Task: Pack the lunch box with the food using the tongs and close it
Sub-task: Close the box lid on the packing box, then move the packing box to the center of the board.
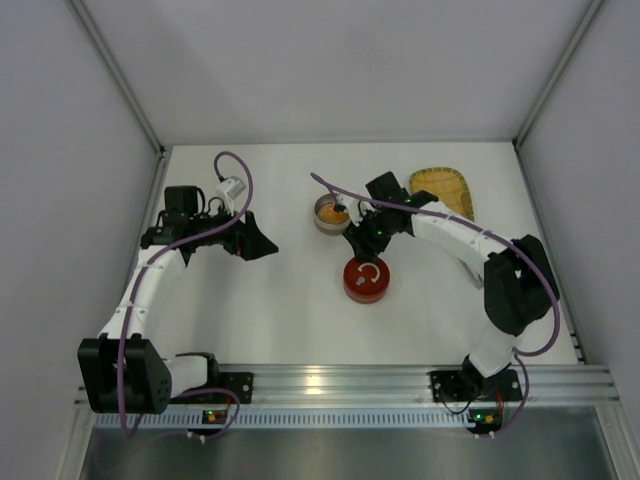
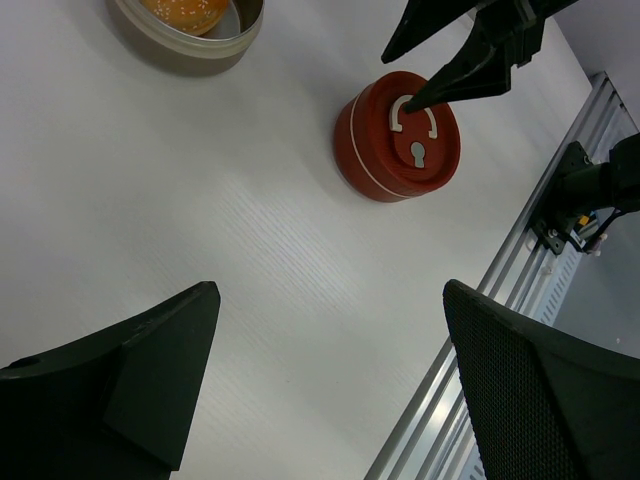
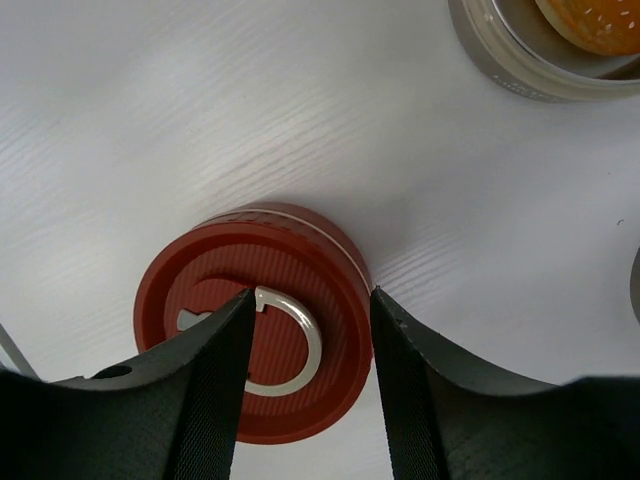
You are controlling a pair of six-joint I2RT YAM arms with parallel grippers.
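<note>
The lunch box is a round silver tin (image 1: 330, 215) in the middle of the table, standing open. A round orange piece of food (image 1: 335, 212) lies in it, also seen in the left wrist view as the orange food (image 2: 185, 10) and in the right wrist view as the orange food (image 3: 595, 20). The tin's red lid (image 1: 366, 279) with a metal ring handle (image 3: 300, 340) lies just in front of it. My right gripper (image 3: 312, 295) hangs open low over the lid, one finger by the ring and the other past the lid's rim. My left gripper (image 2: 330, 290) is wide open over bare table to the left. The tongs are mostly hidden under the right arm.
A yellow woven tray (image 1: 445, 190) lies at the back right, behind the right arm. The aluminium rail (image 1: 340, 382) runs along the near edge. White walls close in the table on three sides.
</note>
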